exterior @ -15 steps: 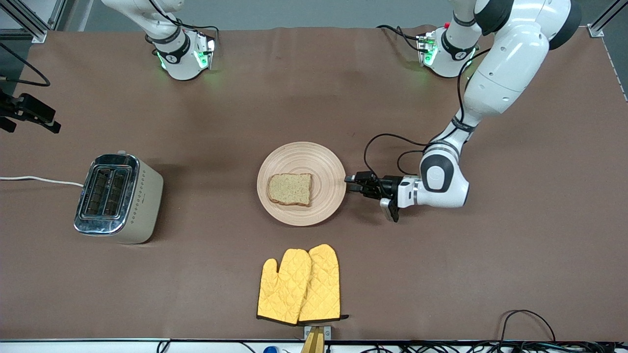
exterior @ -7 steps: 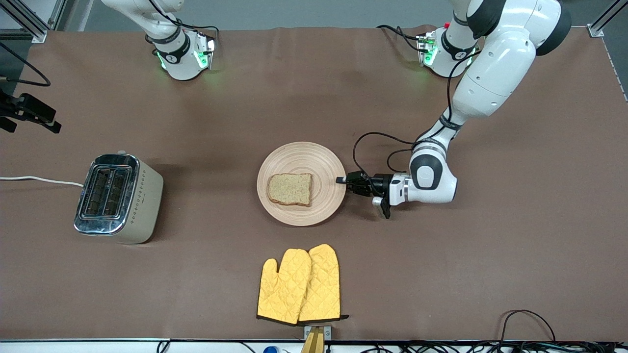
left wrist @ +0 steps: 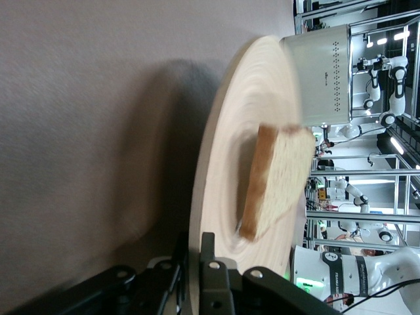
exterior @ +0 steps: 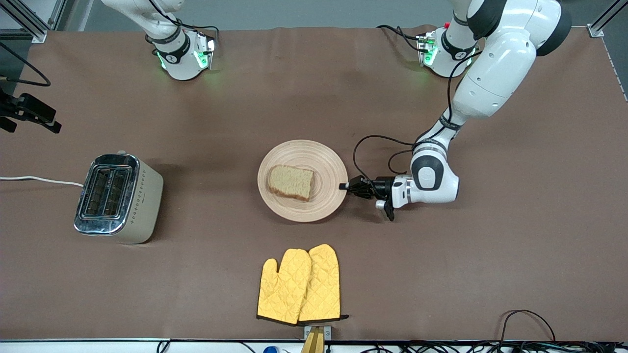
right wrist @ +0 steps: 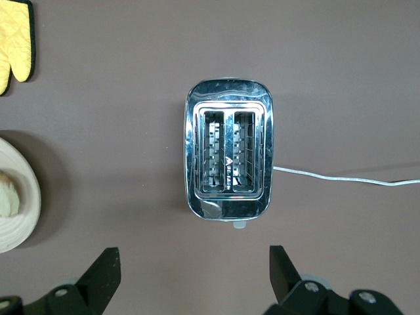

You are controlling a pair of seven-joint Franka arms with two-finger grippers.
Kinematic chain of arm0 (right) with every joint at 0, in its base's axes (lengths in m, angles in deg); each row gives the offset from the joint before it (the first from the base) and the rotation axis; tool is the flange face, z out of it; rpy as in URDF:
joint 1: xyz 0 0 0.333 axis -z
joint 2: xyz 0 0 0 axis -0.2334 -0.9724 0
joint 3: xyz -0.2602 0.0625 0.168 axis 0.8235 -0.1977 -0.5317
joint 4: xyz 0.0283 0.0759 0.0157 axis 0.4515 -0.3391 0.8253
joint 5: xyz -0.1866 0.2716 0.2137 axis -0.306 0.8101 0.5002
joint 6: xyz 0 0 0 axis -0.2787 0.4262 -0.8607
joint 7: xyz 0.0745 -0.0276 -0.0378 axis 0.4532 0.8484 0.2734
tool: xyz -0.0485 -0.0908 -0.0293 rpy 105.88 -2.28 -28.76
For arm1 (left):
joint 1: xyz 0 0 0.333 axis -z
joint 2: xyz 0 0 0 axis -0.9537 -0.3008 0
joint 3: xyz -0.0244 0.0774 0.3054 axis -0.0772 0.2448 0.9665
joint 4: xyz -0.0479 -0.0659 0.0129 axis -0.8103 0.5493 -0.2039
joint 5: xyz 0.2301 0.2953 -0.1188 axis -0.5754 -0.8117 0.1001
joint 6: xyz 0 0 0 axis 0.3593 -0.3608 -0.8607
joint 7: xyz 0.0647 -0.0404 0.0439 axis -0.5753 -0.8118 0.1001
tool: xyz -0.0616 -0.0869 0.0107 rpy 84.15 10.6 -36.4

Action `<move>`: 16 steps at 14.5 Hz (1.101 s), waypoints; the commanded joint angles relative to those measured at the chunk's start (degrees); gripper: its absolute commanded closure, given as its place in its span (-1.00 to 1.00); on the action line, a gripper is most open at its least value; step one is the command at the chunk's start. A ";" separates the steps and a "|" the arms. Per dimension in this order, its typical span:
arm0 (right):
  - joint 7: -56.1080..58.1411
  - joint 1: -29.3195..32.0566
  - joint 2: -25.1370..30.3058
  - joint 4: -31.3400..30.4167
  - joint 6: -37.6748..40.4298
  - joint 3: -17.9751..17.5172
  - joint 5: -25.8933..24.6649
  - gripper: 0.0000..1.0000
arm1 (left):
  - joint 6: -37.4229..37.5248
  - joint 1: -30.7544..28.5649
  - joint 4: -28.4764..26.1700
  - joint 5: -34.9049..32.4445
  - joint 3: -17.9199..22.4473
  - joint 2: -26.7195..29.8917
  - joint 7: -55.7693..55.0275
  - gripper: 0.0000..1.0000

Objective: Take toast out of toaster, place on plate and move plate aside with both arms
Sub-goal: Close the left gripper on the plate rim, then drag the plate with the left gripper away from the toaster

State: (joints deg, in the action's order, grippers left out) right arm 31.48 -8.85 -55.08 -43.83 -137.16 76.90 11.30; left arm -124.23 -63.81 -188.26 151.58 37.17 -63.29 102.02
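Note:
The round pale wooden plate sits mid-table with the toast lying on it. The plate is tilted, its edge toward the left arm's end raised. My left gripper is shut on that rim. In the left wrist view the plate's rim runs between the jaws of my left gripper, and the toast lies on the plate. My right gripper is open and empty high over the table beside the toaster; it is at the left edge of the front view. The plate's edge shows there too.
The chrome toaster stands toward the right arm's end, its white cord running off the edge. A pair of yellow oven mitts lies nearer the front camera than the plate. A clamp with tan handles sits at the table edge.
My left gripper slid in to the plate's rim and closed on it. The plate tipped and the toast shifted slightly on it.

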 commanded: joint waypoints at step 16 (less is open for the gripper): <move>-1.09 -0.17 1.42 -1.24 0.42 -0.12 -0.27 -1.00 | 15.60 -29.41 5.85 -25.81 0.12 7.63 -15.81 1.00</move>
State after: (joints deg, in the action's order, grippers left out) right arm 31.46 -8.86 -55.08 -43.83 -136.98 76.87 11.30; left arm -111.53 -90.54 -183.24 127.23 37.97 -55.41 87.13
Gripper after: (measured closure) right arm 0.000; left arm 0.912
